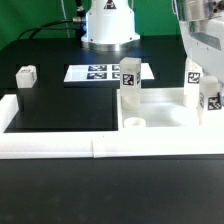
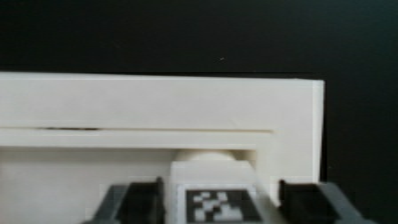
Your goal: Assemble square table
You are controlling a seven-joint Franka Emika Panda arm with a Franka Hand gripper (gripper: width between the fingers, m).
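Two legs already stand on the tabletop (image 1: 160, 108): a left leg (image 1: 129, 80) and a right leg (image 1: 194, 76). My gripper (image 2: 217, 210) is clamped on the third leg (image 2: 217, 196) at the panel's edge. I judge it needs seating and twisting home. The spare leg (image 1: 25, 75) lies loose, well apart.

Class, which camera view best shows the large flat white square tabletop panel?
The exterior view: the large flat white square tabletop panel lies broadly visible. The wrist view shows only the panel's near edge, behind a blocky white tagged leg between the jaws.
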